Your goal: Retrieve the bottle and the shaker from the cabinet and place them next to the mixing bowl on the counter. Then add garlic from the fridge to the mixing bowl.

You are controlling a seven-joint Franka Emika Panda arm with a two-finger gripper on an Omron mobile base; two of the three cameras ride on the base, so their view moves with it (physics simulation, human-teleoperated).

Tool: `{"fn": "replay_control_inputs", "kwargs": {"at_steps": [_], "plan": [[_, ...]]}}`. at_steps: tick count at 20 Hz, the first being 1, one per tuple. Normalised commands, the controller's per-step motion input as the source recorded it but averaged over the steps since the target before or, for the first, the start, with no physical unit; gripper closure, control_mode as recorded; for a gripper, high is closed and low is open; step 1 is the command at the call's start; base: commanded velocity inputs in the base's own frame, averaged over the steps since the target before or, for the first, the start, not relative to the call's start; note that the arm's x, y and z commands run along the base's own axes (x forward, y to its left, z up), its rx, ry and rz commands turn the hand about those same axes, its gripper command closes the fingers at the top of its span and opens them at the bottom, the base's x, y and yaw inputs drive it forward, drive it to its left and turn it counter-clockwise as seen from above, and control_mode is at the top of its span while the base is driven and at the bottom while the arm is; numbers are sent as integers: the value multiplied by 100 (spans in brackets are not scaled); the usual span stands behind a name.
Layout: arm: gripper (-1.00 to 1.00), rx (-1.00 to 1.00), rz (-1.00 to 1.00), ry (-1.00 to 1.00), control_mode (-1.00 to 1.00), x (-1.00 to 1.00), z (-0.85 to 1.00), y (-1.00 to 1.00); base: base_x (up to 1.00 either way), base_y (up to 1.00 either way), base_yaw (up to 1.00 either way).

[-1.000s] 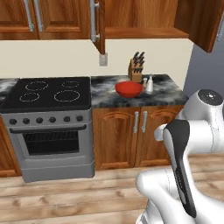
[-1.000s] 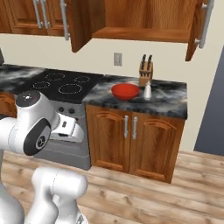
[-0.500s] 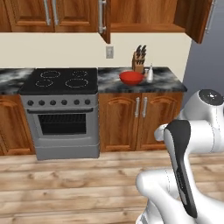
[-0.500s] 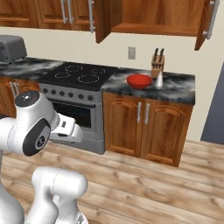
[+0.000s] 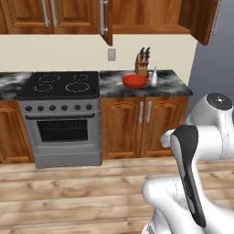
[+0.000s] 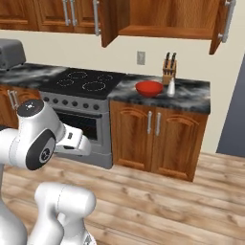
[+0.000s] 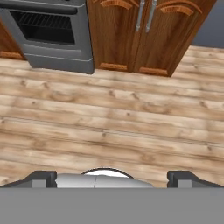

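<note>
The red mixing bowl [image 5: 135,81] [image 6: 149,88] sits on the dark marble counter [image 5: 173,86] right of the stove. A small white container [image 5: 154,77] [image 6: 171,86] stands just right of it; whether it is the bottle or the shaker I cannot tell. Above, the wall cabinet [image 5: 151,16] [image 6: 167,16] has both doors open, and its inside is hidden from here. Garlic is out of view. My gripper [image 7: 113,177] is open and holds nothing. It points down at the wooden floor, well back from the counter.
A knife block [image 5: 143,64] [image 6: 168,72] stands behind the bowl. The stove with its oven [image 5: 61,119] [image 6: 83,110] is left of the counter, and a grey tall panel [image 5: 215,59] is at the right. Wooden floor [image 7: 113,118] lies between me and the lower cabinets [image 7: 144,35].
The whole scene has shifted and shrunk in both base views: the base has driven back from the counter. The arm keeps its pose and the gripper stays open.
</note>
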Motion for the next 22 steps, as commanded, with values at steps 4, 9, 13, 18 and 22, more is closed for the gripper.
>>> {"fn": "replay_control_inputs", "kwargs": {"at_steps": [4,9,13,18,22], "plan": [[-100,0,0,0,100,0,0,0,-35,0,-27],[-100,0,0,0,100,0,0,0,-21,0,-38],[-100,0,0,0,100,0,0,0,-14,0,-40],[-100,0,0,0,100,0,0,0,-5,0,-41],[-100,0,0,0,100,0,0,0,0,8,-44]]}}
